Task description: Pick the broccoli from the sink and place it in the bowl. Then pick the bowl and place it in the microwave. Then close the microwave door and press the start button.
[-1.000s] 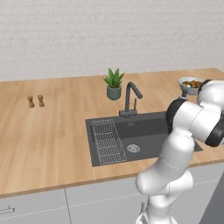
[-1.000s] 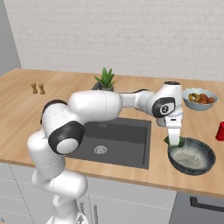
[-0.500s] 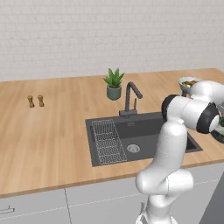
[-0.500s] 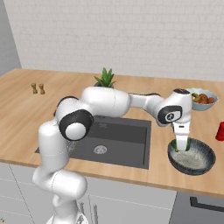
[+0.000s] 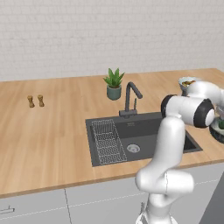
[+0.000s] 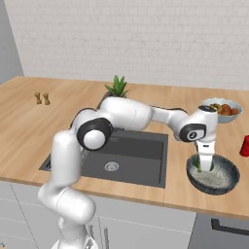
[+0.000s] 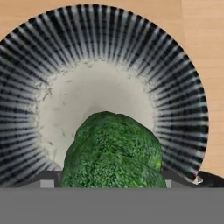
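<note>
Close-up, lumpy green broccoli w/ end effector, over round ribbed bowl

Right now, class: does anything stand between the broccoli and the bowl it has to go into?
Nothing visible does. The broccoli sits in the claw directly over the bowl, whose whitish inside lies bare beneath it.
</note>
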